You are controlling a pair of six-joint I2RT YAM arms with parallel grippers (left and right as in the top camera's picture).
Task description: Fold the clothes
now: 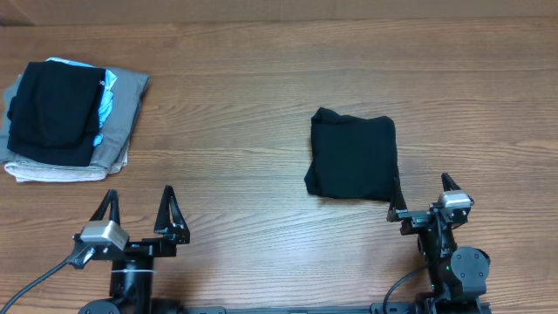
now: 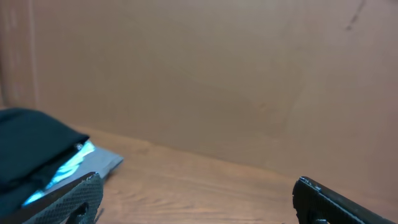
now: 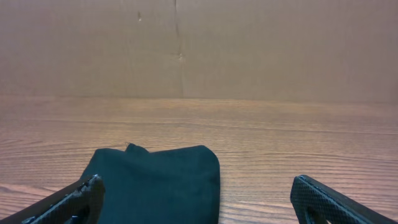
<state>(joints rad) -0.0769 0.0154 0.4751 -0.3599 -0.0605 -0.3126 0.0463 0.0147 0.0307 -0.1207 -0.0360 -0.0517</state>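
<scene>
The clothes, a black T-shirt [image 1: 353, 157], lie folded into a rough square on the wooden table, right of centre. My right gripper [image 1: 422, 180] stands open just beyond the shirt's near right corner, with nothing between its fingers. In the right wrist view the T-shirt [image 3: 155, 180] lies low and left of centre, in front of the open right gripper [image 3: 198, 180]. My left gripper [image 1: 138, 192] is open at the near left, far from the shirt. The left wrist view shows bare wood, the brown wall and a grey corner of folded cloth between the open left gripper's [image 2: 198, 180] fingers.
A stack of folded garments sits at the far left: a black one [image 1: 54, 112] on top, a light blue one [image 1: 106, 98] under it, a grey-beige one [image 1: 124, 113] at the bottom. The stack's corner [image 2: 37, 152] shows in the left wrist view. A brown wall [image 3: 199, 50] backs the table.
</scene>
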